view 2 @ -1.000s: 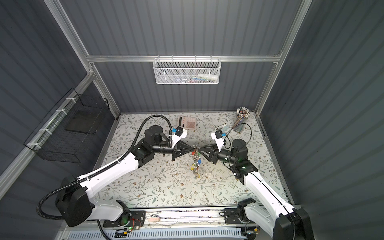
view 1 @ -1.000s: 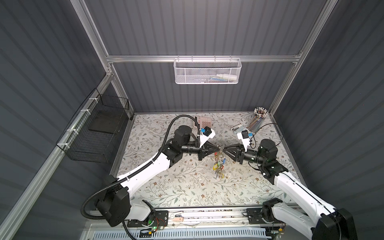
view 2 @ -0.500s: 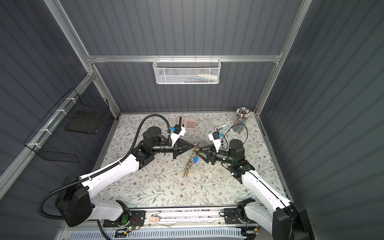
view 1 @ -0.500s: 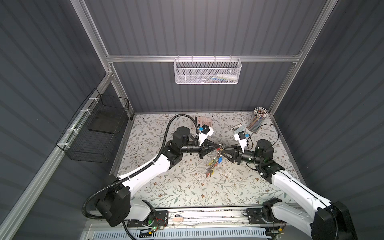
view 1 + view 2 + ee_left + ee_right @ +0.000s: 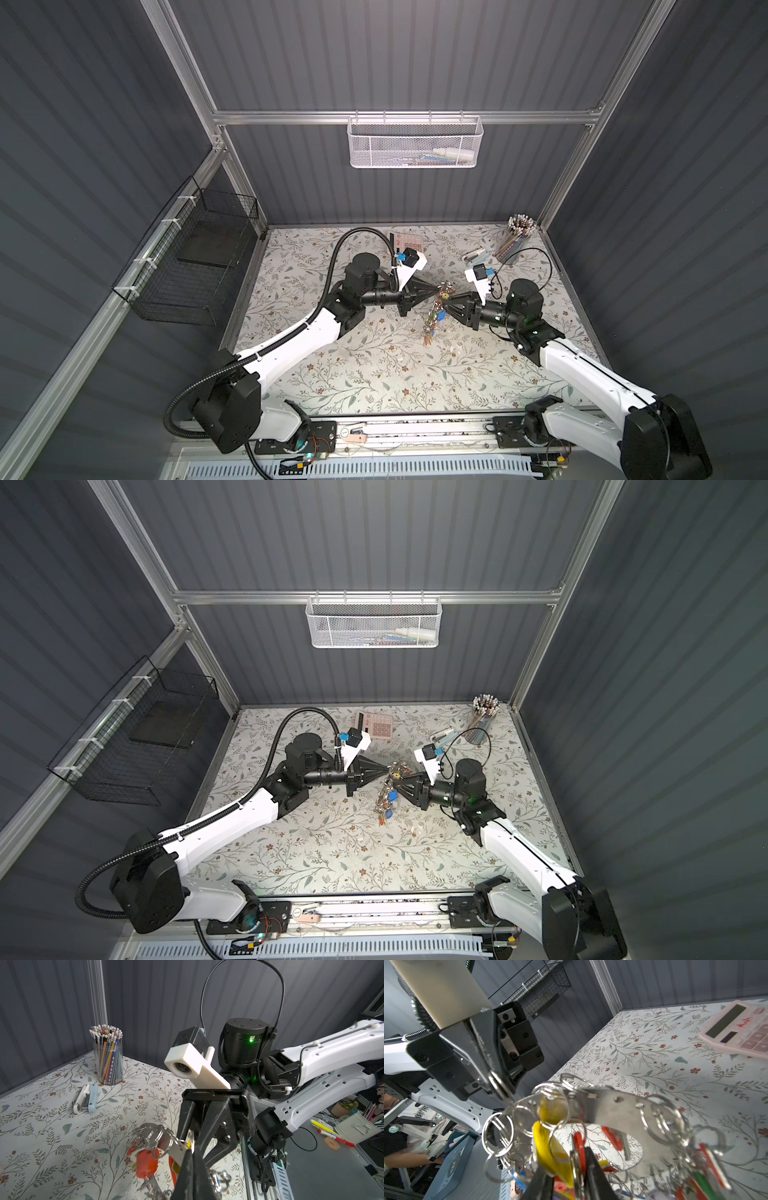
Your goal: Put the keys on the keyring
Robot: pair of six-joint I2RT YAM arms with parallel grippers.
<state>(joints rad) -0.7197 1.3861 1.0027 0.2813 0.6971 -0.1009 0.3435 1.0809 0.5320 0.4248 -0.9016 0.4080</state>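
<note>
In both top views the keyring [image 5: 434, 316] [image 5: 386, 798] hangs above the table between the two gripper tips, its keys and coloured tags dangling. My left gripper [image 5: 437, 287] [image 5: 190, 1153] is shut on the keyring's flat silver band [image 5: 176, 1150], next to a red tag [image 5: 145, 1164]. The right wrist view shows that band [image 5: 612, 1109] curving across, hung with split rings. My right gripper [image 5: 448, 300] [image 5: 566, 1180] comes from the other side. Its fingers [image 5: 596, 1178] stand close around the yellow-tagged key [image 5: 550, 1157], a split ring and a red tag.
A pink calculator [image 5: 409, 241] [image 5: 737, 1028] lies at the back of the table. A cup of pencils [image 5: 515, 237] [image 5: 108, 1059] and a stapler [image 5: 476, 254] [image 5: 86, 1099] stand back right. A white mesh basket [image 5: 413, 141] hangs on the rear wall, a black wire basket [image 5: 195, 266] on the left wall.
The right gripper's jaws opened wider, then narrowed onto the yellow tag. The hanging bunch swung left and has come back under the tips. The left gripper stays shut.
</note>
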